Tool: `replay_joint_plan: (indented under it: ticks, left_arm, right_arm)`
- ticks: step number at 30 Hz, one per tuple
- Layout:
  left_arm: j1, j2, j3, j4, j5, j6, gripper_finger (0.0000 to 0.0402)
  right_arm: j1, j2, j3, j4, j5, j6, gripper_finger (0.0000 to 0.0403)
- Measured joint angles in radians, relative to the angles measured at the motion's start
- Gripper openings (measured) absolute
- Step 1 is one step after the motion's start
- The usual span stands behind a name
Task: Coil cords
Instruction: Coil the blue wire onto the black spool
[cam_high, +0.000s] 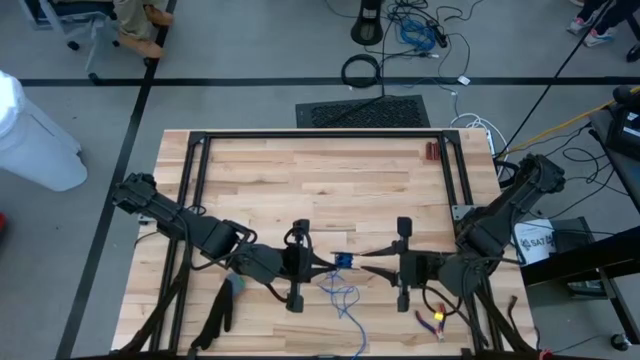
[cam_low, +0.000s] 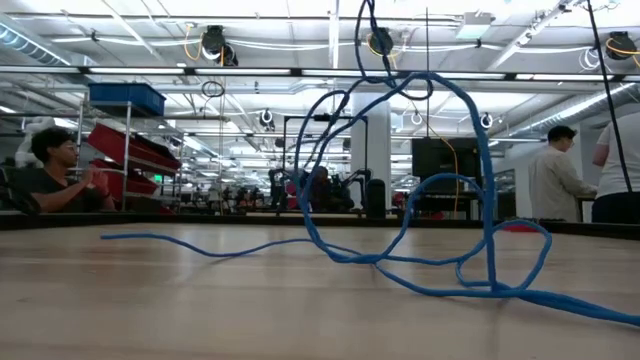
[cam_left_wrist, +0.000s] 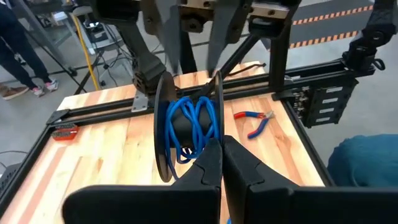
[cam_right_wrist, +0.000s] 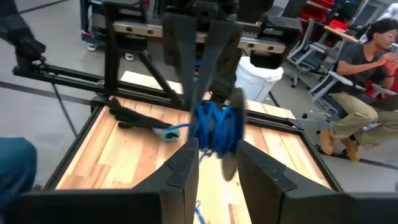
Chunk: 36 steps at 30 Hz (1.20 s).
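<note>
Cord, thin and blue, partly wound on a small dark spool held up between the two grippers above the near middle of the wooden table. Left gripper on the spool's left side, fingers pressed together with no gap; what they clamp, if anything, hidden behind them. Right gripper on the spool's right side, fingers parted, their tips reaching just short of the blue windings; contact not discernible. Loose remainder of cord hanging from the spool and trailing in open loops over the boards toward the near table edge. Red-handled pliers on the table near the front right corner, apart from the cord. Dark glove with grey-teal cuff lying near the front left, under the left arm. Black frame rail along the far and side edges; broad bare boards between the rail and the grippers.
</note>
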Motion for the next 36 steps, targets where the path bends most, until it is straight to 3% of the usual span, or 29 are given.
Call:
replay_joint_plan:
  ticks: [11,18,23,30,36]
  left_arm:
    - [-0.013,0.000,0.000,0.023,0.003,0.020,0.0001]
    - [-0.029,0.000,0.000,0.069,0.003,0.051,0.0001]
    - [-0.029,0.000,0.000,0.084,0.004,0.056,0.0001]
    - [-0.029,0.000,0.000,0.078,0.004,0.056,0.0003]
    - [-0.029,0.000,0.000,0.080,0.005,0.048,0.0033]
  right_arm:
    - [-0.029,0.018,0.000,0.006,-0.012,-0.012,0.0154]
    - [-0.033,0.019,0.000,0.021,-0.031,-0.043,0.0156]
    - [-0.031,0.019,0.000,0.085,-0.084,-0.089,0.0117]
    - [-0.032,0.019,0.000,0.111,-0.086,-0.120,0.0011]
    - [-0.032,0.019,0.000,0.124,-0.081,-0.127,0.0003]
